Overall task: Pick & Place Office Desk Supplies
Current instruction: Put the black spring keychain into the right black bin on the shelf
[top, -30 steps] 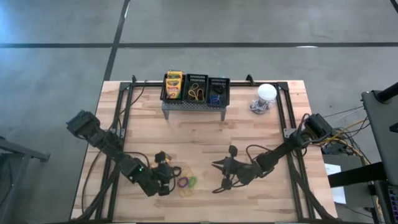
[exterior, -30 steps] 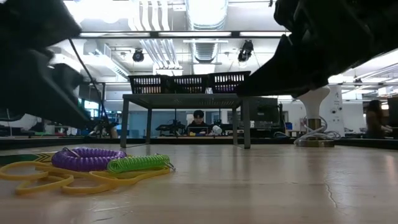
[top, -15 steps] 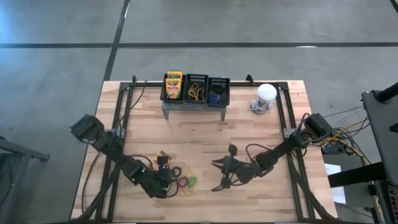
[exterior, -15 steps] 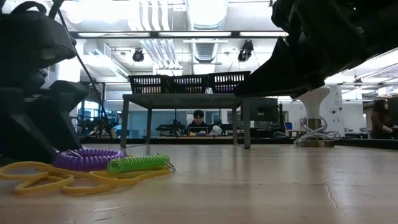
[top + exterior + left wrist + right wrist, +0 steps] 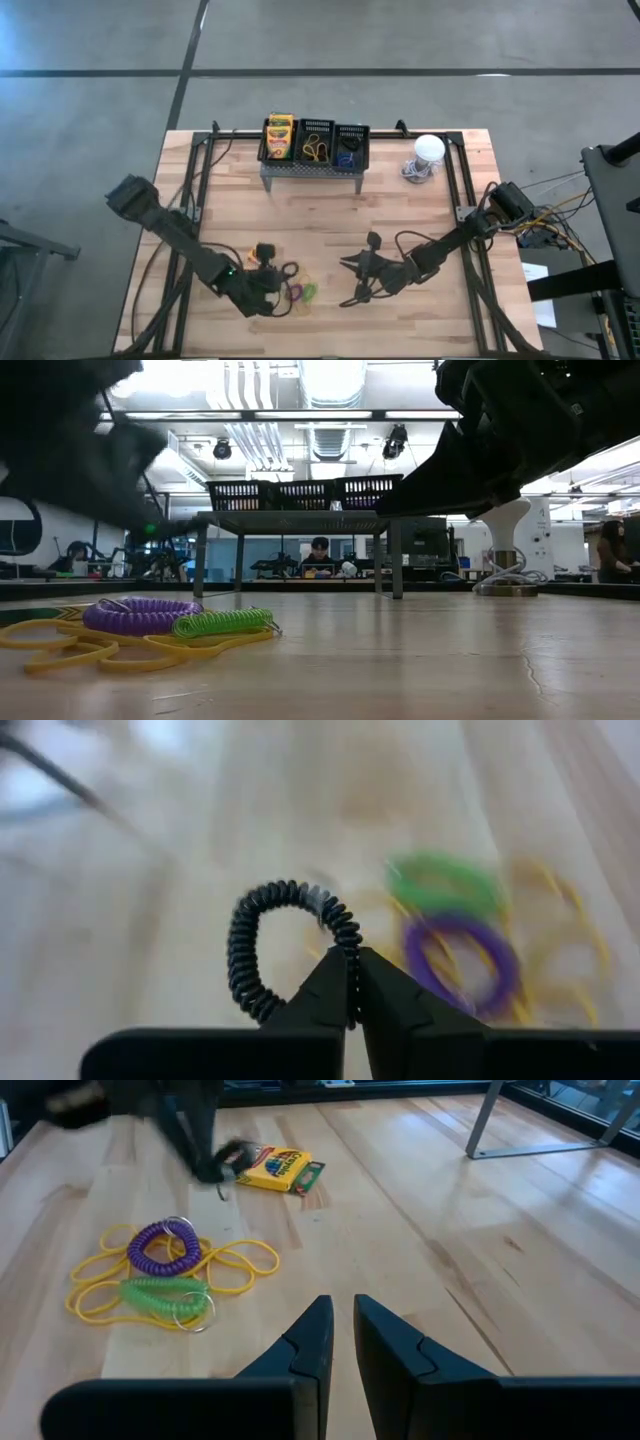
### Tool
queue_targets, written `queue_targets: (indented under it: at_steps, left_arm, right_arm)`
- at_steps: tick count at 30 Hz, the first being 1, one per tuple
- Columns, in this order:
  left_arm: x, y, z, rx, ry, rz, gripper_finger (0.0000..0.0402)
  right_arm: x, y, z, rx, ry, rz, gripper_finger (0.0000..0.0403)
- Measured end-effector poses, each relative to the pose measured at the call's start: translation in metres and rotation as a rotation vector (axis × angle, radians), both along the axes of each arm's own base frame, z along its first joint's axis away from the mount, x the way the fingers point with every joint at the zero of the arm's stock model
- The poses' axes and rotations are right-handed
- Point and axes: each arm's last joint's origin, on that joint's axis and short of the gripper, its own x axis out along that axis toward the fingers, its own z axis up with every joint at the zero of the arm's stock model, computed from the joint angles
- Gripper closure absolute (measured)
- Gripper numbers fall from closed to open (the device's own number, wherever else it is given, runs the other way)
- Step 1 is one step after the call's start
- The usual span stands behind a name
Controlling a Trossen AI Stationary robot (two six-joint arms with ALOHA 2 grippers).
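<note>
My left gripper (image 5: 276,288) is shut on a black coil band loop (image 5: 270,935), just above a small pile near the table's front left. The pile holds a purple coil loop (image 5: 296,293), a green coil loop (image 5: 310,291) and yellow bands (image 5: 100,645), all flat on the wood. A yellow-and-green crayon box (image 5: 280,1168) lies flat just beyond the pile. My right gripper (image 5: 341,1330) waits at the table's middle front, its fingers shut but for a thin slit, holding nothing. Three black mesh baskets (image 5: 316,142) stand on the grey stand (image 5: 311,170) at the far edge. My left gripper pinches one side of the black coil loop's ring (image 5: 348,952) between its two fingertips. The fingers slant down from the table's left. The rest of the ring stands out beyond the fingertips, lifted clear of the table.
The left basket holds a crayon box (image 5: 279,137), the middle one yellow bands, the right one something blue. A white dome object (image 5: 428,150) sits at the far right. Bare wood lies between the stand and both grippers. People sit in the room behind the table.
My left gripper dropped onto the near-left pile with its fingers apart, shut on the black coil loop and rose again, rolling a little. The black loop has come up off the table with it. The purple, green and yellow loops stayed where they were.
</note>
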Motion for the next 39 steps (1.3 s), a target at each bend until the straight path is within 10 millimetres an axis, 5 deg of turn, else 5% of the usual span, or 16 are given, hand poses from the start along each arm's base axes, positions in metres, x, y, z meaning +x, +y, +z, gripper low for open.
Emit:
queue_targets:
  at_steps: [4,7,13,22,28,32,39]
  left_arm:
    - [0.012,-0.001,0.038,-0.093,-0.152,0.039,0.0382]
    - [0.021,-0.002,0.044,-0.226,-0.222,0.006,0.0387]
    - [0.035,0.002,0.02,-0.435,-0.273,-0.011,0.039]
    - [0.052,0.021,-0.019,-0.573,-0.146,0.13,0.039]
    - [0.058,0.025,-0.029,-0.593,-0.123,0.137,0.039]
    - [0.058,0.025,-0.03,-0.595,-0.124,0.136,0.039]
    - [0.059,0.025,-0.028,-0.602,-0.135,0.132,0.039]
  right_arm:
    - [0.0,0.0,0.0,-0.002,0.001,0.001,0.0362]
    - [0.0,0.001,-0.001,0.001,0.004,0.011,0.0362]
    - [0.002,0.007,0.002,0.066,0.011,0.202,0.0352]
    - [0.014,0.024,0.022,-0.054,-0.032,0.328,0.027]
    - [0.032,0.031,0.001,-0.179,0.029,0.332,0.0225]
    - [0.049,0.041,-0.019,-0.275,0.105,0.341,0.0221]
    - [0.078,0.055,-0.021,-0.402,0.253,0.246,0.0256]
